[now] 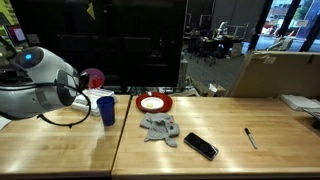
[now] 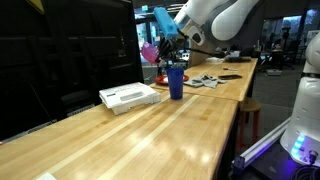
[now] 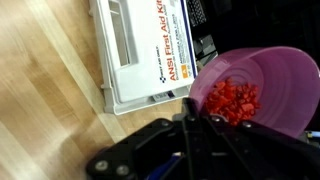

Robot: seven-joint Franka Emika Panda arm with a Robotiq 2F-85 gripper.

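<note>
Currently the pincer (image 3: 190, 108) is clamping shut on the rim of one pink cup (image 3: 262, 95), which is holding a heap of small red bits (image 3: 235, 97) at the right of the wrist view. In an exterior view the pink cup is hanging at left centre, just above one blue cup (image 1: 106, 108). One white first-aid box (image 3: 140, 50) is lying on the surface (image 1: 60, 150), which is also carrying one red plate (image 1: 138, 102), one grey cloth (image 1: 160, 127), one phone (image 1: 200, 146) and one pen (image 1: 250, 137).
</note>
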